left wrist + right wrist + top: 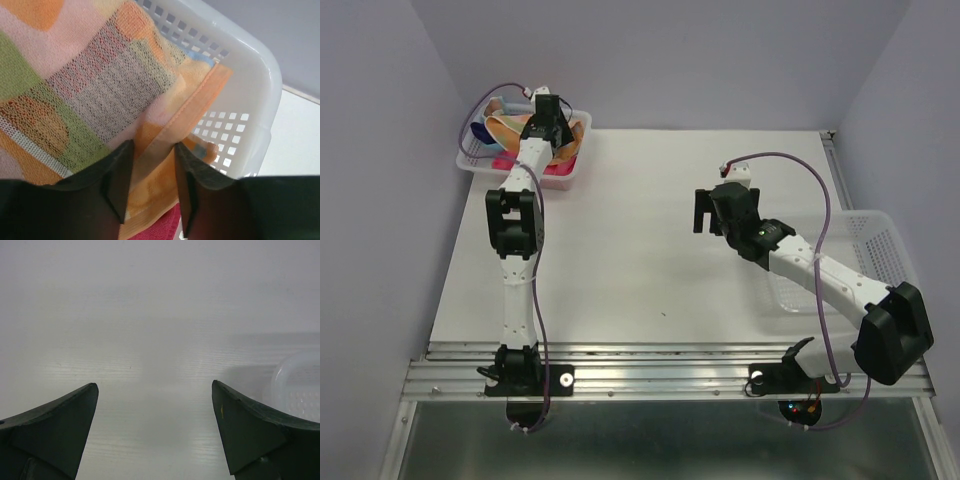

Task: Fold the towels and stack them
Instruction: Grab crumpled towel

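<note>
A patterned towel [100, 90] in orange, pink and green blocks lies heaped on top of a white mesh basket [470, 165] at the far left corner of the counter [640, 230]. Under it shows a bright pink towel [558, 170]. A blue towel [478, 133] sits at the basket's far left end. That makes three towels that can be counted from above; any others would be buried, and I cannot tell.

The left end effector [152, 150] is down in this basket. Its two dark fingers stand partway together, with a raised ridge of the patterned towel lying between them, not yet pinched, near the towel's stitched orange hem.

Nothing lies spread, folded or stacked on the counter, so the task looks to be at its very start: every towel has yet to be lifted out, folded and piled.

The right end effector [710, 213] hovers over the bare middle of the counter with its fingers wide apart and holding nothing. A second white mesh basket [885, 240] sits at the right edge, with no cloth visible in it. In all, there are two baskets and two arms.
</note>
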Robot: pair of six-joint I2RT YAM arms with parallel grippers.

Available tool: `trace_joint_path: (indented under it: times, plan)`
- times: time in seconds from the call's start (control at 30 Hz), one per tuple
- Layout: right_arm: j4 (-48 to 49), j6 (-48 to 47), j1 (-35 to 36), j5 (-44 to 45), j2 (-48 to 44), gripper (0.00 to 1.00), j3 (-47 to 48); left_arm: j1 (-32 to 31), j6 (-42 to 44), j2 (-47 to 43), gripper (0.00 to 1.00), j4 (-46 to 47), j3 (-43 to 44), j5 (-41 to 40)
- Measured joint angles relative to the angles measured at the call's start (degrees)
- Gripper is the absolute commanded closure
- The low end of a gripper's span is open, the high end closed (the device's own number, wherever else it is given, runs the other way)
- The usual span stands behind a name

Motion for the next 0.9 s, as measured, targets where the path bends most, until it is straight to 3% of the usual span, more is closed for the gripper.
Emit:
trace_joint_path:
  times: [0.1, 0.13, 0.53, 0.73, 0.9]
  plan:
    - [0.0, -0.2, 0.0, 0.2, 0.1, 0.00, 0.0, 0.2, 0.2, 0.0, 0.85, 1.3, 0.0, -0.3]
    - [0.0, -0.2, 0.0, 0.2, 0.1, 0.00, 0.0, 0.3, 0.2, 0.0, 1.00, 1.8, 0.0, -0.3]
    - [0.1, -0.5, 0.0, 0.7, 1.2, 0.00, 0.0, 1.8, 1.9, -1.6, 1.00, 4.9, -1.8, 0.5]
    - [0.3, -0.4, 0.0, 0.8, 1.1, 0.00, 0.0, 1.7, 3.5, -13.3, 1.00, 6.5, -10.3, 2.0]
    - [0.7, -0.2, 0.0, 0.8, -0.9, 0.00, 0.0, 1.3, 5.4, -23.5, 1.00, 9.8, -9.9, 2.5]
